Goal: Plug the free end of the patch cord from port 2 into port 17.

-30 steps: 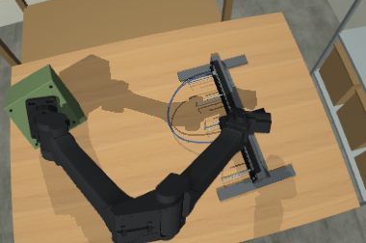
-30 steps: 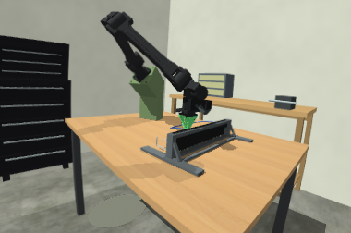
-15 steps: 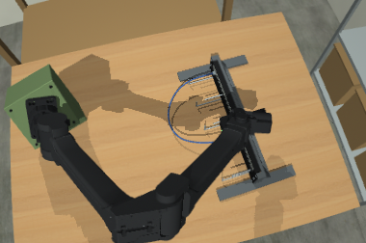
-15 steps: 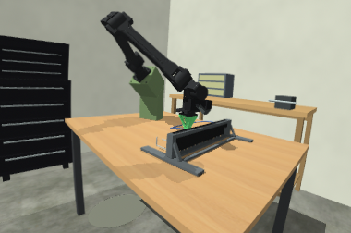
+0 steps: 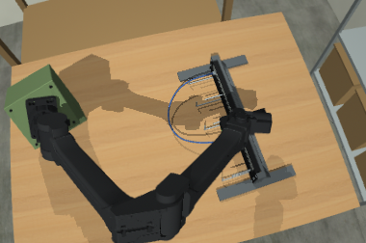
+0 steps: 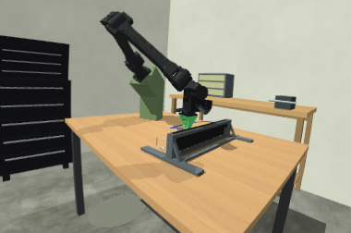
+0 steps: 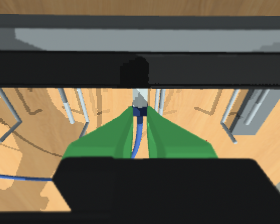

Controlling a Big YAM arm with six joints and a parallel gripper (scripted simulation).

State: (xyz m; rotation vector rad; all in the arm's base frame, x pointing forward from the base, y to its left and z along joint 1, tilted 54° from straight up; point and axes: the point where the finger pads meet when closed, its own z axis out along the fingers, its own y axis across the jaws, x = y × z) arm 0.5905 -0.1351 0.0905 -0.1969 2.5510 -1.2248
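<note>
The pincer (image 5: 234, 121) (image 6: 187, 128) (image 7: 140, 111) is nearly closed, with the plug (image 7: 140, 97) gripped by its dark rear end, right at the near face of the rack (image 5: 255, 172) (image 6: 172, 152) (image 7: 207, 70); how deep it is seated cannot be told. The blue cord (image 5: 169, 107) (image 6: 177, 128) (image 7: 138, 139), looped beside the rack, is probably light and limp, so the stiffer plug body is best held, and the unfastened rack pushed gently.

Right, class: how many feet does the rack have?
2. In the top view, the upper foot crosses the rack's upper end; the lower foot crosses its lower end. No others show.
</note>
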